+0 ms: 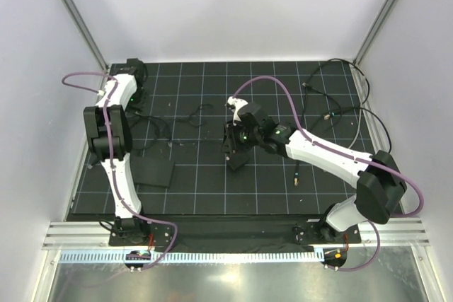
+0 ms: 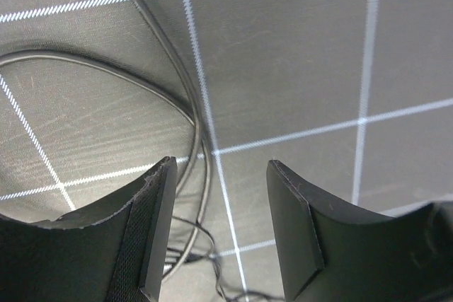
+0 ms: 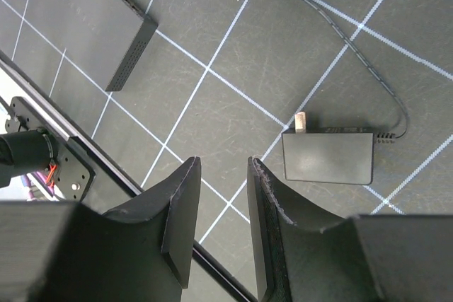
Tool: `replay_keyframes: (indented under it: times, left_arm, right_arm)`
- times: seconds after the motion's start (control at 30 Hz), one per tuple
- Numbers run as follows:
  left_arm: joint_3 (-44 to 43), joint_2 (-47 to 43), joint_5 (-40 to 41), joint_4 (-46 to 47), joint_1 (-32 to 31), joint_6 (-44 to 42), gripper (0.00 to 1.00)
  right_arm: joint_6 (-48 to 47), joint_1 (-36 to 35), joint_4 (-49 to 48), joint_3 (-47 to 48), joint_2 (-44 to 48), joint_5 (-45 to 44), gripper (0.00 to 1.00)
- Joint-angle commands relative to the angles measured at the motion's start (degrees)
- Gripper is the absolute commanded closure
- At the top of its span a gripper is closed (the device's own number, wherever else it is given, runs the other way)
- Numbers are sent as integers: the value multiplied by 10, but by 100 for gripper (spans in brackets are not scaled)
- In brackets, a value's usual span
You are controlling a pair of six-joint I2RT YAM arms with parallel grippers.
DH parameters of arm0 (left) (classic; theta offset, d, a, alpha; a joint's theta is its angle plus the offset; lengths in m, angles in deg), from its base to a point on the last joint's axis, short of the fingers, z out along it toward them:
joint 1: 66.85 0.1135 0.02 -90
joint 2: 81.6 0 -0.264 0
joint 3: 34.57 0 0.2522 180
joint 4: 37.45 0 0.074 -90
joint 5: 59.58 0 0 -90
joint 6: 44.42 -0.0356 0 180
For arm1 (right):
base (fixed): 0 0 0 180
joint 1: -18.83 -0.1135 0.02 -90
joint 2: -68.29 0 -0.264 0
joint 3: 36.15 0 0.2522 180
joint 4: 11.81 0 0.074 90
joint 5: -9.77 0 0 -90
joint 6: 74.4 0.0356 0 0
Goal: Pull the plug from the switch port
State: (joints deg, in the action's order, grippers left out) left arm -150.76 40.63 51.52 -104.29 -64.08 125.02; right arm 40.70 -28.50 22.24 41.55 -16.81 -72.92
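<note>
While hovering over table [image 1: 212, 190], held right pincer [image 3: 221, 175] narrowly parted near switch [image 3: 329, 157], apart from block [image 3: 85, 12]; left pincer [image 2: 219, 175] wider above cable [image 2: 194, 112]; both empty.

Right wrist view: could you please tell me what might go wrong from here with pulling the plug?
The right pincer hangs open nearer the small switch box than the flat black block; it may go for the wrong cable. Neither pincer holds the switch box, so a pull could drag it. Loose cables under the left pincer could snag.
</note>
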Motion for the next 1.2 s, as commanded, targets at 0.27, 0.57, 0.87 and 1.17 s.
replay_keyframes:
  times: [0.27,0.57,0.87,1.17]
  left_arm:
    - [-43,59,25,-77,-6,55,49]
    - [-53,73,39,-85,-7,56,73]
    - [-71,55,130,-91,-20,18,100]
    - [12,-95,367,-36,-102,-39,100]
  right_arm:
    - [-13,5,-21,-1,29,-21,61]
    - [-8,6,-23,1,28,-24,61]
    - [-8,5,-16,-1,32,-34,61]
    - [5,5,-21,0,27,-16,61]
